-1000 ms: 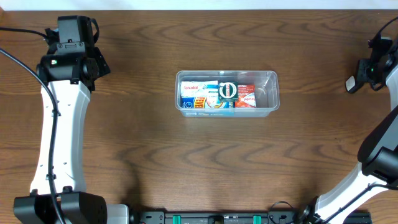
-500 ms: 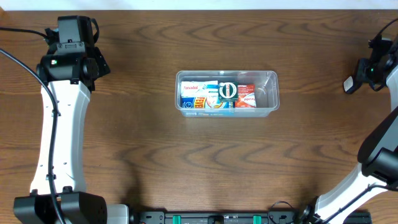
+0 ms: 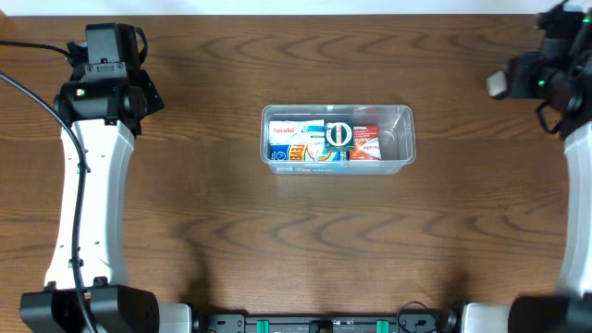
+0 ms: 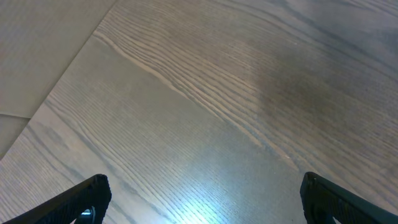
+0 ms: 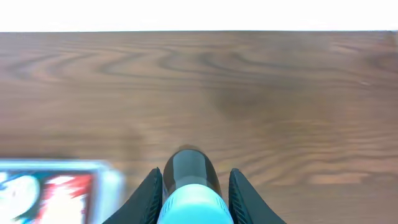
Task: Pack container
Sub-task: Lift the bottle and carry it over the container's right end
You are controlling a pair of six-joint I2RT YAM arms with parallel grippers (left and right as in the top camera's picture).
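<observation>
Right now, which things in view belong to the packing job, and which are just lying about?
Job:
- container
- small boxes and round item packed in it
- light-blue dark-capped tube held in the right gripper

Lying about:
- nothing I can see
- left gripper hangs open over the wooden table

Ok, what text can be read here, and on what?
"Anadol", or close to it, small: white box in the container.
Red box, yellow-blue box, round item: print too small to read.
Right wrist view: blurred print at lower left, unreadable.
Blue item in the right gripper: no text shows.
</observation>
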